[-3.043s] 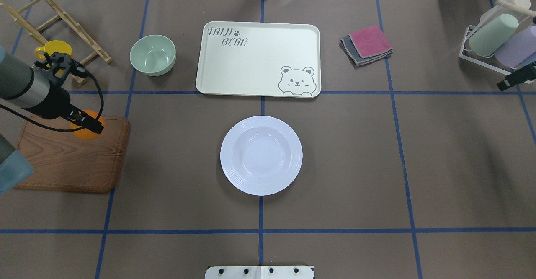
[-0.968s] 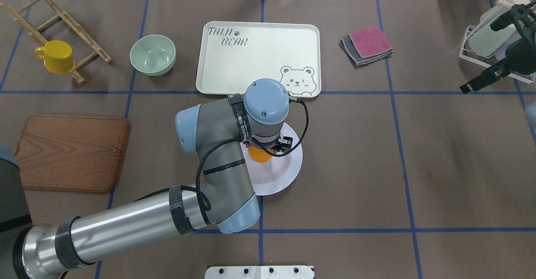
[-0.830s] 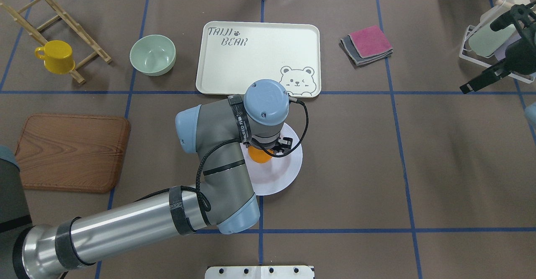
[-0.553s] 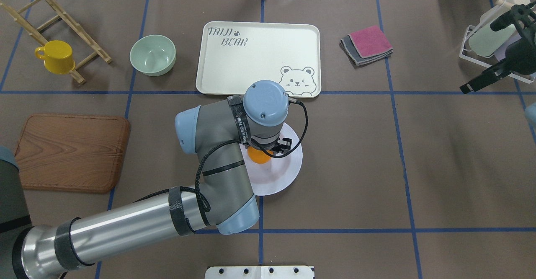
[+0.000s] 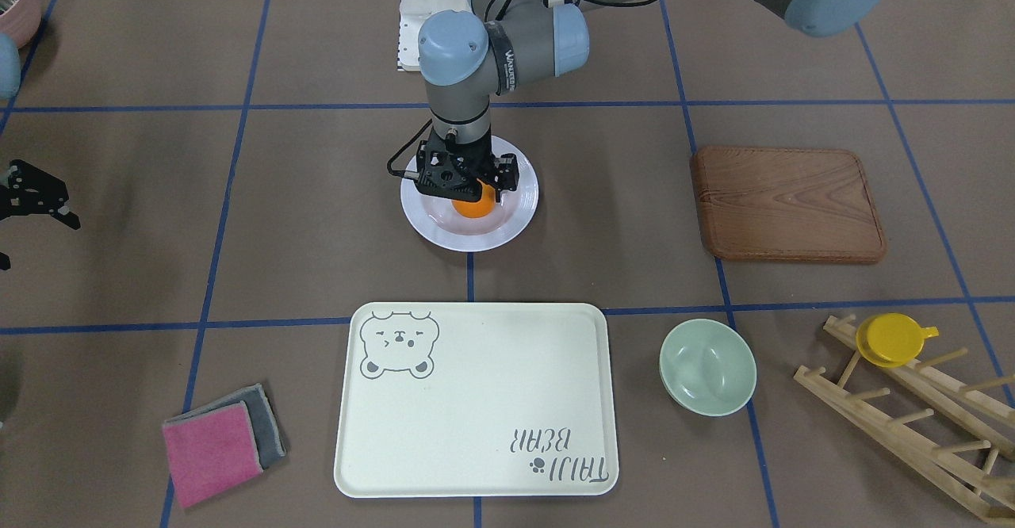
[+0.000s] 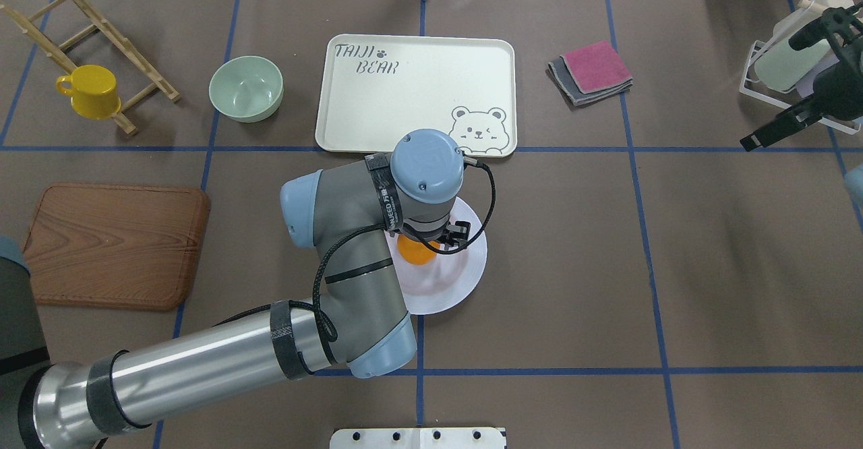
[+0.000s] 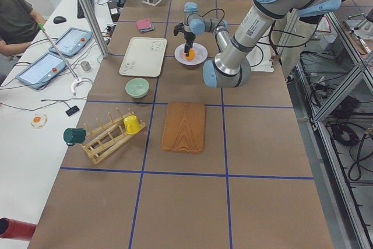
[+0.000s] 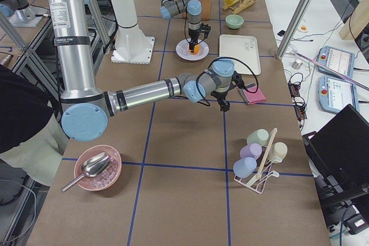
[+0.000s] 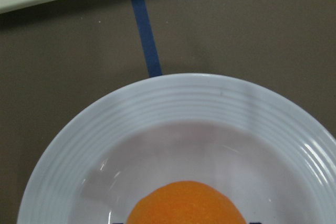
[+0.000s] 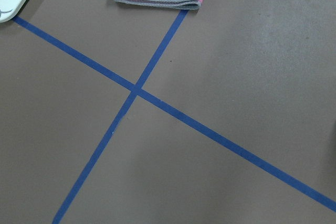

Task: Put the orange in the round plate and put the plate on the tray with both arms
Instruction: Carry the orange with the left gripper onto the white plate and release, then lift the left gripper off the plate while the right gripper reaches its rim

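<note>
The orange [image 5: 473, 209] sits low in the sunken centre of the white round plate [image 5: 515, 219], which lies on the table just in front of the cream bear tray [image 6: 404, 98]. My left gripper [image 5: 469, 195] points straight down over the plate and is opening around the orange, with a dark fingertip at each side of the orange [image 9: 186, 203] in the left wrist view. The fruit touches the plate [image 6: 465, 267]. My right gripper [image 6: 772, 92] hovers open at the table's far right, holding nothing.
A pale green bowl [image 6: 246, 88] stands left of the tray. A wooden board [image 6: 114, 247] lies at the left. A yellow cup [image 6: 91, 90] rests by a wooden rack [image 6: 101, 24]. Folded cloths [image 6: 592, 71] lie right of the tray, and a cup rack [image 6: 789, 65] is behind the right gripper.
Since three seconds ago my left arm has carried the orange from the wooden board to the plate. The right gripper has come further into view. Over the last second almost nothing has moved.
</note>
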`<action>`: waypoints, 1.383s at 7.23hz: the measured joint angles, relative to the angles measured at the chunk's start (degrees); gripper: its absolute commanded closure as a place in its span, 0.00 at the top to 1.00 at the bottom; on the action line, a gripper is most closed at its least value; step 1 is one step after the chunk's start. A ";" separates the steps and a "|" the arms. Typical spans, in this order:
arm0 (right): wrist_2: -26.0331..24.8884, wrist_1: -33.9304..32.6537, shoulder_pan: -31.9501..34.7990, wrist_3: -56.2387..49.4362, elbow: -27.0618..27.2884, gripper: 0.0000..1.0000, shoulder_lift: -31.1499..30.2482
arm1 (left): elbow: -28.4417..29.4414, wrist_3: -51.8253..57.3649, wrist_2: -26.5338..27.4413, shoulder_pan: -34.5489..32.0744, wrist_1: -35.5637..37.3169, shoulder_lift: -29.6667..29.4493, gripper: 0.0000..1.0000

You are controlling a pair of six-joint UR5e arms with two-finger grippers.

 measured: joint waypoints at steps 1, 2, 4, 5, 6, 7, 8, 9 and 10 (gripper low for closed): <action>0.01 0.00 0.00 0.14 0.05 1.00 0.06 | -0.21 -0.03 -0.02 -0.01 0.01 0.08 0.99; -0.04 0.01 -0.18 1.39 0.19 1.00 0.33 | -1.31 -0.03 -0.07 -0.12 0.19 0.41 0.99; -0.59 0.30 -2.05 9.50 0.97 1.00 2.23 | -10.49 1.39 -0.29 -1.36 0.67 6.82 0.99; -1.60 0.50 -3.97 14.27 1.72 1.00 3.35 | -16.24 4.33 -0.49 -2.97 0.67 11.71 0.99; -3.40 0.62 -6.73 19.49 2.91 1.00 4.32 | -20.68 7.96 -0.75 -5.13 0.42 16.02 0.99; -7.06 0.67 -11.03 26.25 4.30 1.00 6.00 | -23.57 11.07 -1.99 -7.99 0.03 19.38 0.99; -12.89 0.71 -16.97 34.99 5.34 1.00 8.80 | -25.48 13.51 -4.62 -11.25 -0.24 21.90 0.99; -18.51 0.77 -22.64 43.16 6.03 1.00 11.47 | -27.00 16.12 -7.38 -14.68 -0.32 24.35 0.99; -22.54 2.28 -27.26 49.80 6.64 1.00 13.01 | -27.95 19.47 -9.22 -17.81 -0.33 26.58 0.99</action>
